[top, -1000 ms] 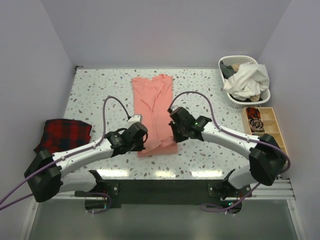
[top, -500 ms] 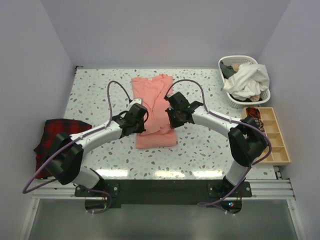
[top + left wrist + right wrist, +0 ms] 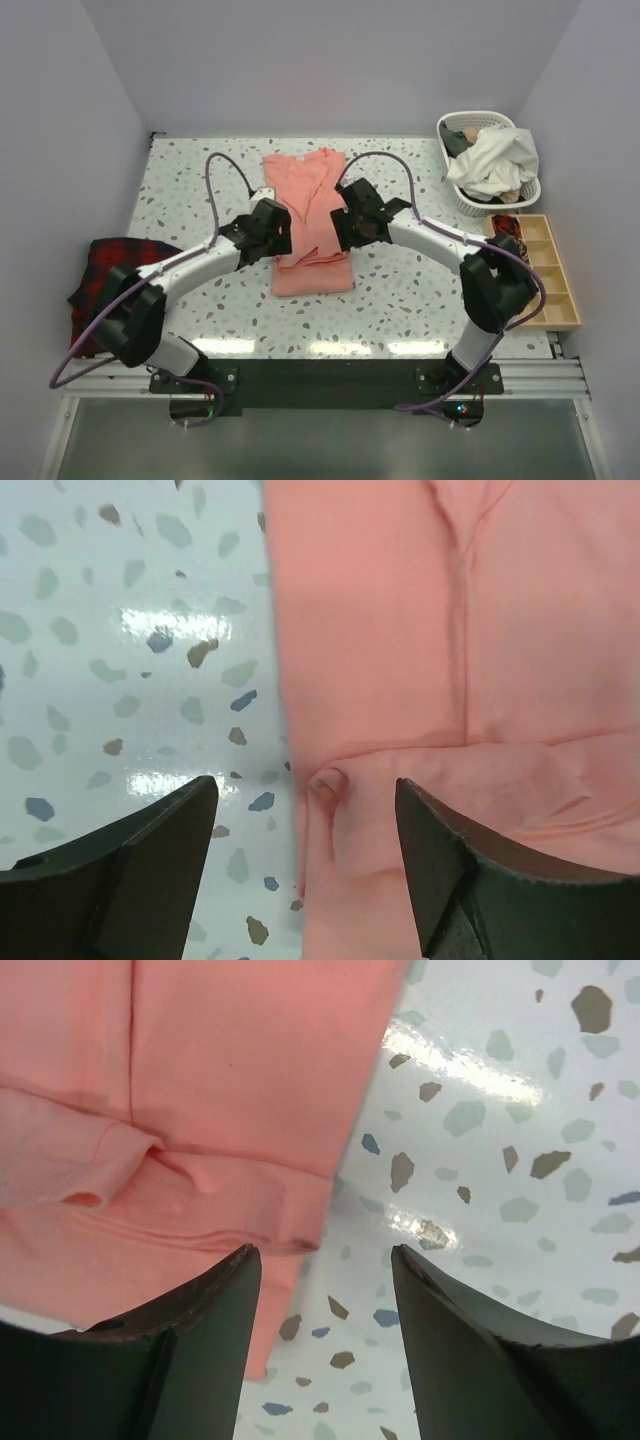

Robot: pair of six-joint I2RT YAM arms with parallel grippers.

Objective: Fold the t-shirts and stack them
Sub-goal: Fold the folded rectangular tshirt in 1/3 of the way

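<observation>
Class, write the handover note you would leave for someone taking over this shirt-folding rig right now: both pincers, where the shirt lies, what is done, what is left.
Left pincer: open, holding nothing, above the left edge of the t-shirt.
Right pincer: open, holding nothing, above the shirt's right edge.
Shirt: mid-table, a narrow strip running away from the arms.
Done: sides folded in, near end folded up over the middle.
Left: probably one more fold, then stack it. The plaid cloth lies at the table's left edge, and the basket at the far right holds more clothes.
</observation>
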